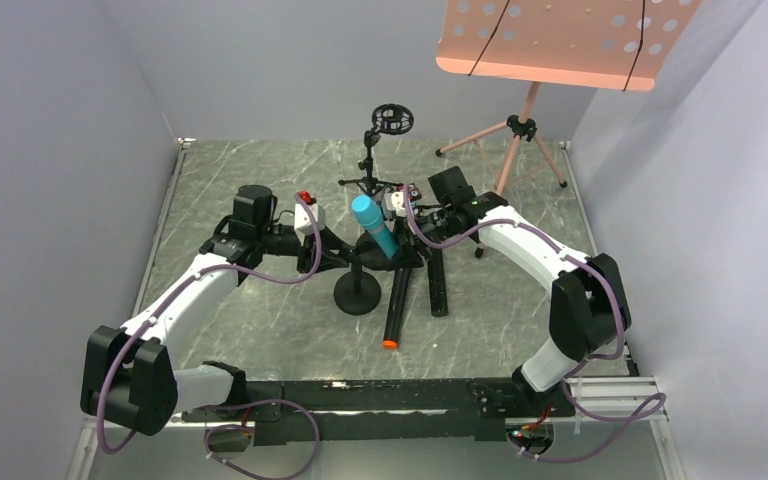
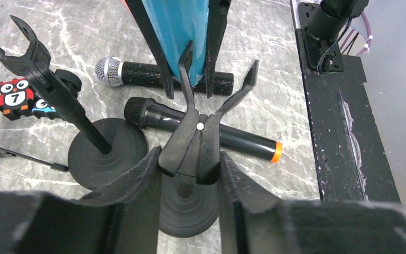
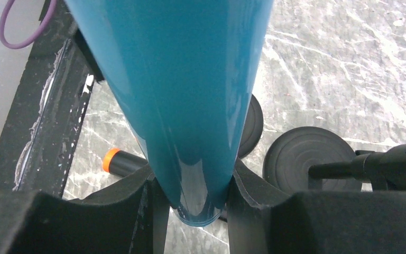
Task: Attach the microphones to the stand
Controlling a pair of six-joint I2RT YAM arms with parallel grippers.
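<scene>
My left gripper (image 2: 190,164) pinches the hub of the black plastic forked clip (image 2: 196,126) that tops the black metal stand with the round base (image 2: 187,209). My pads press on either side of the hub, and the prongs point up to twelve o'clock. At ten o'clock from that clip stands a second black stand (image 2: 58,100), its own clip bare. Flat on the marbled grey table (image 2: 296,106) lie the black microphone with the silver mesh head (image 2: 158,74), at eleven o'clock, and the all-black microphone with the orange end (image 2: 206,132), running off toward three. At twelve hangs the light blue microphone (image 2: 182,32), tail down by the prong tips and pinched between the fingers of my right gripper (image 3: 193,182). I judge the risk lies in the seating. A tail coming down off-centre could ride one prong and lever the stand over, or the glossy tapered body could slide through my right pads. I cannot tell whether the tail already touches the prongs, and the blue head is cut off in both wrist views.
</scene>
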